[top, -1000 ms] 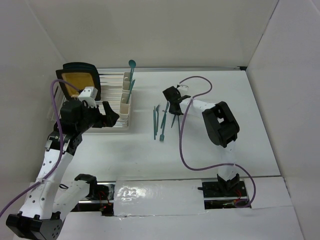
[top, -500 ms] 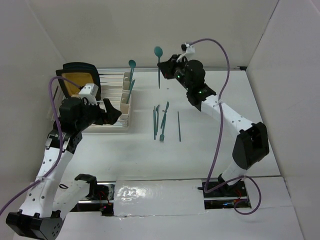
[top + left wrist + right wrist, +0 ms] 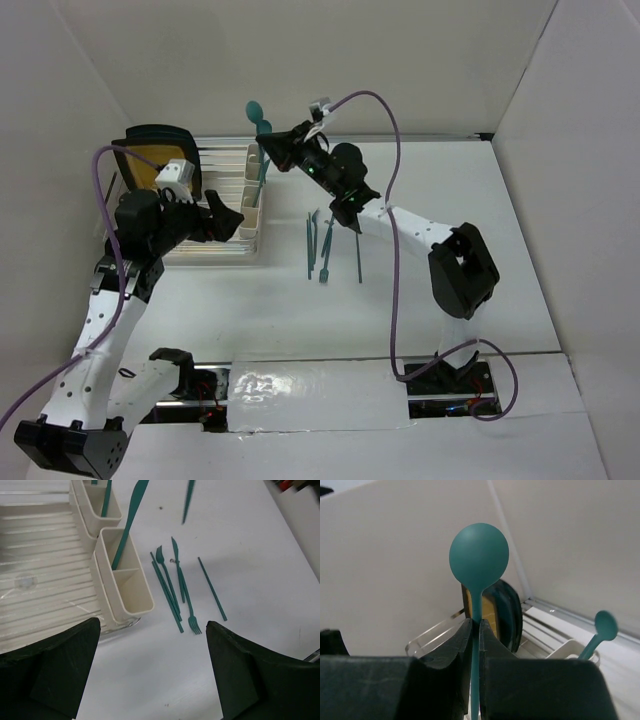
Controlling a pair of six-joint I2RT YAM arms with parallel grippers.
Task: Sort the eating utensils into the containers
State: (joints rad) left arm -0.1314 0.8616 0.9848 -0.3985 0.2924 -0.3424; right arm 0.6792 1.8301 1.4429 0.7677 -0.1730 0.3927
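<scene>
The counter [image 3: 520, 250] still has a few loose utensils [image 3: 325, 245] lying on it, and your left jaws hang wide open and empty over the rack [image 3: 45, 580]. Big change: in the last second the right arm [image 3: 400, 220] swung off that pile and up to the containers [image 3: 250, 205], jaws clamped on a spoon [image 3: 479, 555], so a drop-in looks next. Spoon's airborne by their far end, long axis near vertical, bowl up, handle down.

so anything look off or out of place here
Nothing spilled or broken. The only loose things are a few teal utensils lying unsorted on the table beside the containers. The right claw grips a spoon upright by its handle.
</scene>
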